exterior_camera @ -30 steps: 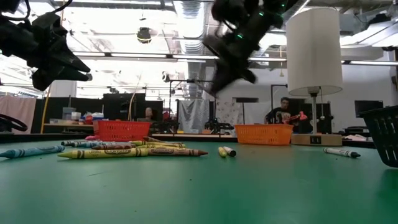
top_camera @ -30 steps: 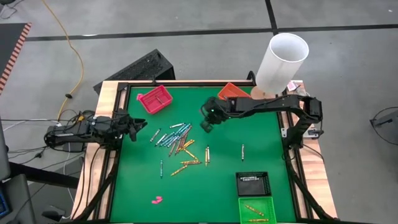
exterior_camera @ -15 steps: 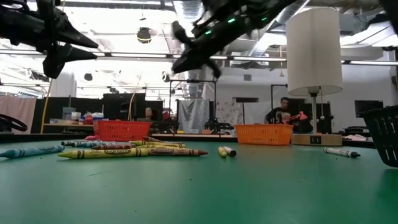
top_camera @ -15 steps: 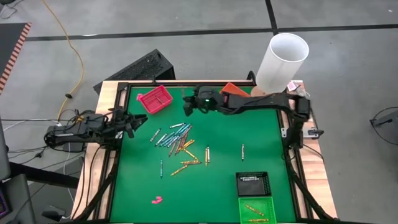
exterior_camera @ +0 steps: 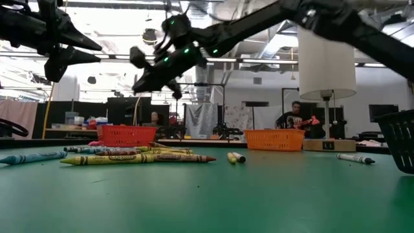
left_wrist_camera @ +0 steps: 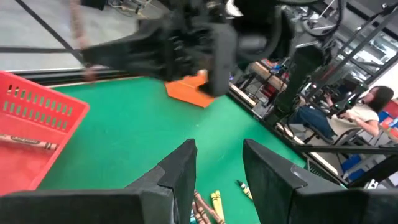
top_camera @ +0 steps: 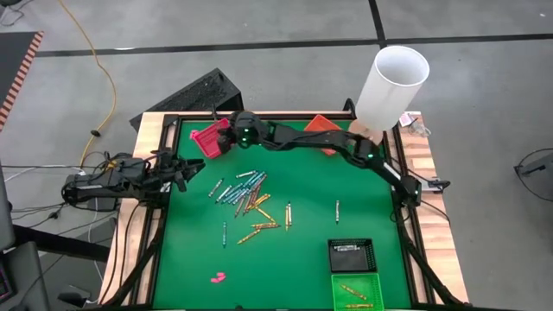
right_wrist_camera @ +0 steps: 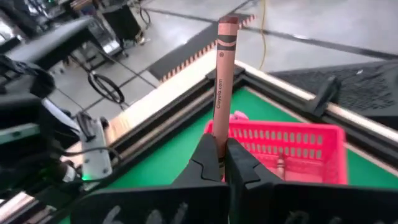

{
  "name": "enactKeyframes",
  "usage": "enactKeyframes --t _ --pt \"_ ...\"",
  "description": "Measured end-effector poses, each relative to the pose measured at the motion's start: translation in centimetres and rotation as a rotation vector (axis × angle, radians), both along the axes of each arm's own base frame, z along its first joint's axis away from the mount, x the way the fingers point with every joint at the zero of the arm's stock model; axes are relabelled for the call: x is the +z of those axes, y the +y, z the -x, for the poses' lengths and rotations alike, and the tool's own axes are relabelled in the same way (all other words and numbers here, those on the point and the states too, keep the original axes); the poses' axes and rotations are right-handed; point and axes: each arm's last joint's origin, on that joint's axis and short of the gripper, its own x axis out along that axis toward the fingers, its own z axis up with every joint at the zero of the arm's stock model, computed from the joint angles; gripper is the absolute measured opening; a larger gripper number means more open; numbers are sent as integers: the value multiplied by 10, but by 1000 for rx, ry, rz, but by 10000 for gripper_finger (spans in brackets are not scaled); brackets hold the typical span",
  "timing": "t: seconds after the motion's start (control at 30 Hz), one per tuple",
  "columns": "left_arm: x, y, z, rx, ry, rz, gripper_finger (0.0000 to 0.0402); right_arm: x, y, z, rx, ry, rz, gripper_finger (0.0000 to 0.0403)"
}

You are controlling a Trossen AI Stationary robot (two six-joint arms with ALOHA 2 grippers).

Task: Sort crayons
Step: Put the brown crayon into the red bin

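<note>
A reddish crayon (right_wrist_camera: 221, 93) stands upright in the right end effector (right_wrist_camera: 217, 163), whose fingers are clamped on its lower end. In the high view that end effector (top_camera: 226, 138) hangs over the near edge of the pink tray (top_camera: 207, 139) at the bench's far left corner. One crayon already lies in this tray (left_wrist_camera: 25, 142). The rest of the crayons (top_camera: 246, 194) lie scattered in a loose pile mid-bench, with one stray (top_camera: 337, 210) off to the right and some in the green tray (top_camera: 357, 283).

The step in hand looks like dropping the reddish crayon into the pink tray. To do it well, the arm should carry on until the crayon is fully inside the rim, come lower so the stick does not bounce out, then part the fingers.

The left end effector (top_camera: 184, 172) waits at the bench's left edge, fingers apart and holding nothing, clear of the drop.
</note>
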Motion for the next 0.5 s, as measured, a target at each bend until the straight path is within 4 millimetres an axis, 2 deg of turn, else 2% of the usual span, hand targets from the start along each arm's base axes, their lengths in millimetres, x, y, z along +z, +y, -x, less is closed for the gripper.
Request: enactKeyframes --t 0.2,0.33,0.5 --pt "0 0 0 0 0 0 120 -24 -16 -21 21 123 19 0" --pt "0 0 0 -1 1 0 120 -37 -18 -17 29 200 14 0" --pt "0 0 0 -1 3 -4 120 -38 -18 -14 20 262 72 0"
